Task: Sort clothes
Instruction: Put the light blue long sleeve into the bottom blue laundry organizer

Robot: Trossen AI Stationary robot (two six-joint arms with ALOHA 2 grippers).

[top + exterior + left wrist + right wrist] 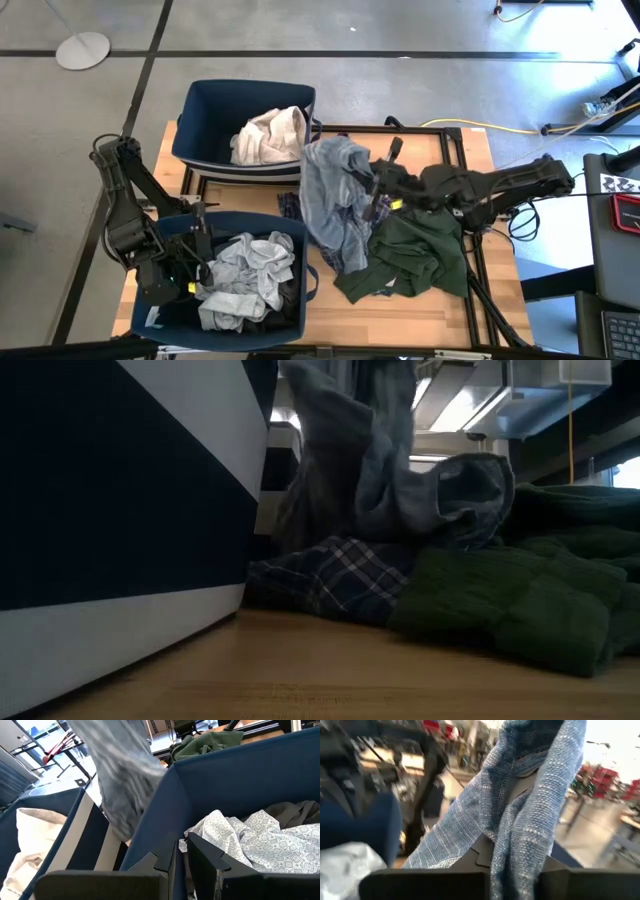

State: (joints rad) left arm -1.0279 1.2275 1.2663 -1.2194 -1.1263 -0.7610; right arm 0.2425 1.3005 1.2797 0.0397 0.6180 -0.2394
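The wooden table (pixel 400 318) carries two navy bins: the far bin (pixel 200 120) at eleven o'clock with a cream garment (pixel 270 135) inside, and the near bin (pixel 290 225) at seven o'clock, filled with a pale patterned garment (pixel 245 280) over something dark grey. At table centre my right gripper (pixel 372 190) pinches the grey-blue striped garment (pixel 335 200), which hangs lifted (its tail reaches the tabletop). At four o'clock from it lies the dark green garment (pixel 415 250); the blue plaid garment (pixel 335 580) lies beside that. My left gripper (pixel 198 240) hovers at the near bin's nine-o'clock rim, fingers (pixel 205 860) slightly parted, gripping nothing.
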